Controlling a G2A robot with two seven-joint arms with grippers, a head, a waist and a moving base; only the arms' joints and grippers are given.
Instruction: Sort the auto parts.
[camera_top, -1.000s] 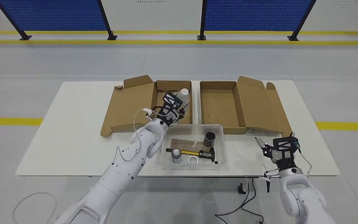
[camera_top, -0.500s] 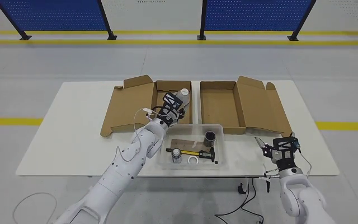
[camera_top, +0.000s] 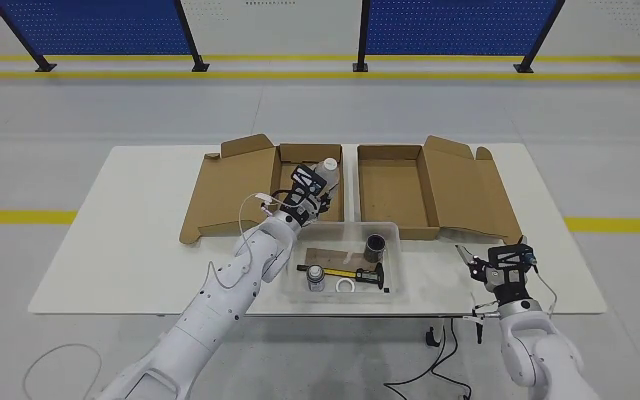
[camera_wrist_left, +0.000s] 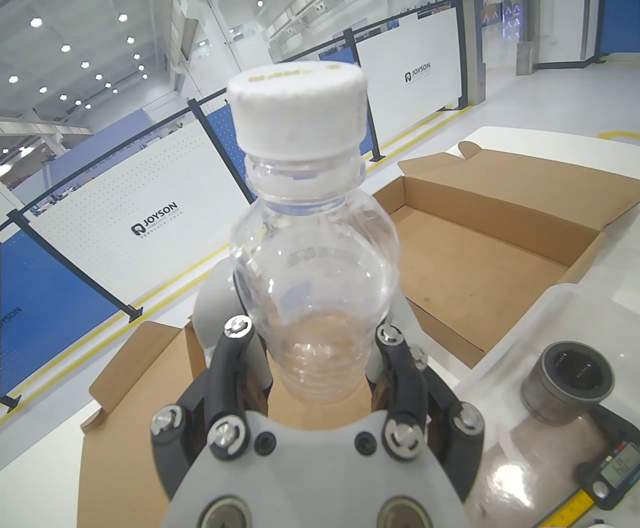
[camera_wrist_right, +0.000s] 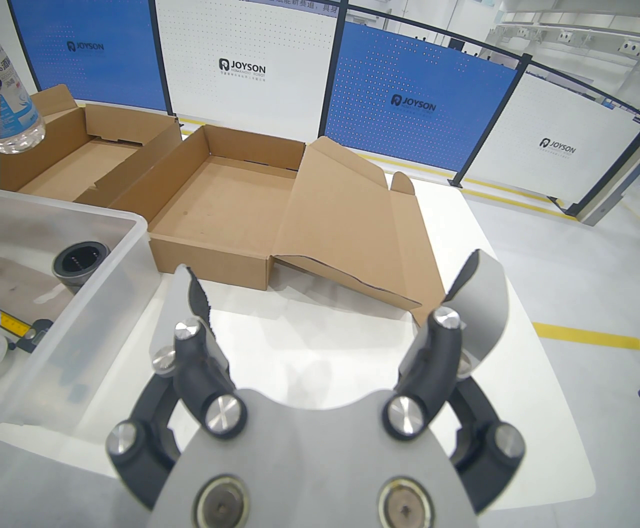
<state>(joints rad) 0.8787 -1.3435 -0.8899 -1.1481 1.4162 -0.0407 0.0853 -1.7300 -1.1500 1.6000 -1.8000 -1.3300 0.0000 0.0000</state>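
Observation:
My left gripper (camera_top: 312, 190) is shut on a clear plastic bottle (camera_wrist_left: 312, 280) with a white cap (camera_top: 328, 165), held over the left cardboard box (camera_top: 235, 190). The bottle's base (camera_wrist_right: 17, 125) hangs above that box. My right gripper (camera_wrist_right: 332, 290) stands open with nothing between its fingers, low over the table near its front right edge (camera_top: 497, 262). A clear plastic bin (camera_top: 395, 232) sits at the front middle with a dark metal cylinder (camera_top: 375, 245), a caliper (camera_top: 350, 273), a small capped container (camera_top: 315, 276) and a white ring (camera_top: 345, 286).
A second cardboard box (camera_top: 390, 190) lies to the right of the first, its lid (camera_top: 465, 185) folded out toward the right arm. White table (camera_top: 130, 230) extends bare on the left. Blue and white fence panels stand behind.

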